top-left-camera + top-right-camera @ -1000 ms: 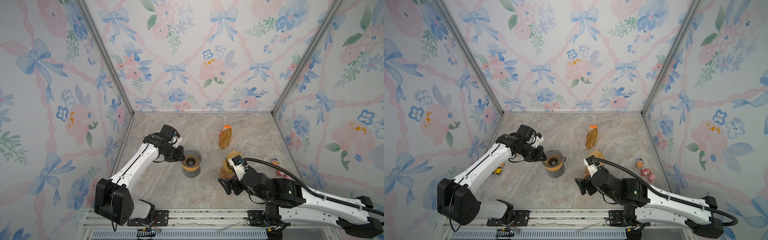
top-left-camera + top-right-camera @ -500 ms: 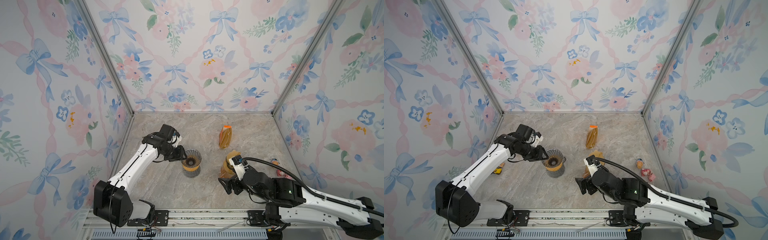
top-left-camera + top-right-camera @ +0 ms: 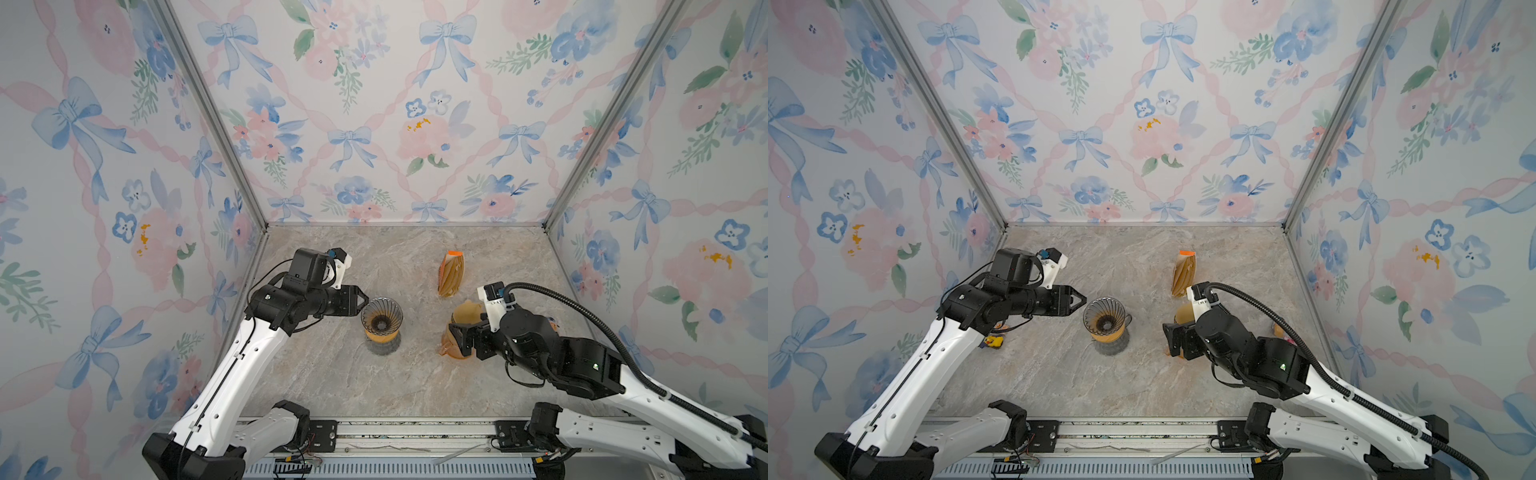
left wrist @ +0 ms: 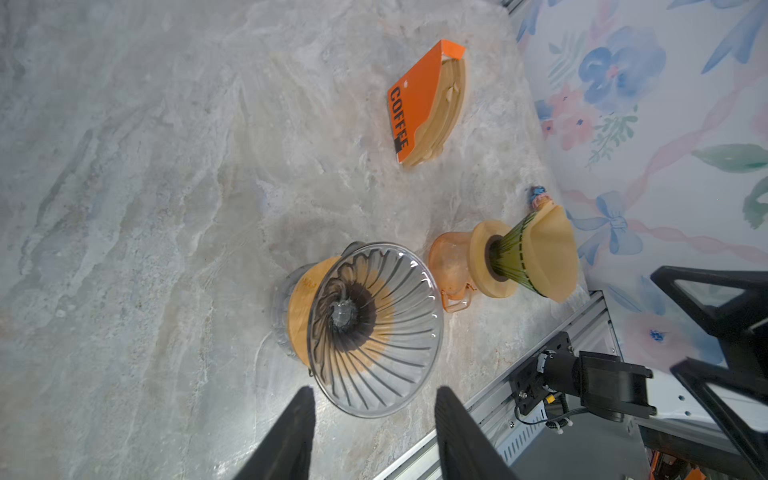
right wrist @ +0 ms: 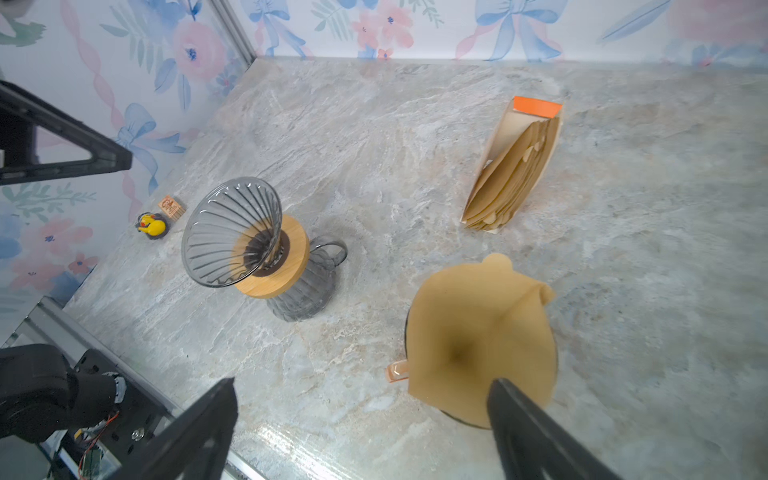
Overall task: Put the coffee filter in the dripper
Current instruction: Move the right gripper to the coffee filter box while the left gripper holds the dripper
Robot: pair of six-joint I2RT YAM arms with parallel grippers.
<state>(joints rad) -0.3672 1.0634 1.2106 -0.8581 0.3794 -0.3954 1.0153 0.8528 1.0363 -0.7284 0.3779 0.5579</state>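
A clear ribbed glass dripper (image 3: 381,318) (image 3: 1104,318) (image 4: 374,328) (image 5: 232,232) stands empty on a wooden collar over a grey carafe, mid-table. My left gripper (image 3: 361,300) (image 3: 1080,300) (image 4: 374,392) is open at its left side; the fingertips are up clear of the rim. To the right, a brown paper coffee filter (image 3: 467,311) (image 3: 1183,313) (image 4: 548,249) (image 5: 478,340) sits opened in a second, dark dripper on an orange carafe (image 4: 451,266). My right gripper (image 3: 457,338) (image 3: 1169,338) (image 5: 361,382) stands wide open and empty, its fingers up clear of the filter.
An orange pack of folded filters (image 3: 451,274) (image 3: 1183,274) (image 4: 424,104) (image 5: 515,166) stands behind the orange carafe. A yellow duck (image 3: 994,340) (image 5: 151,224) and a small wooden block (image 5: 172,207) lie by the left wall. A small toy (image 4: 539,195) lies by the right wall.
My left gripper has opened from shut at the clear dripper's rim. The dripper stays in place. The right arm has moved a little up and forward.
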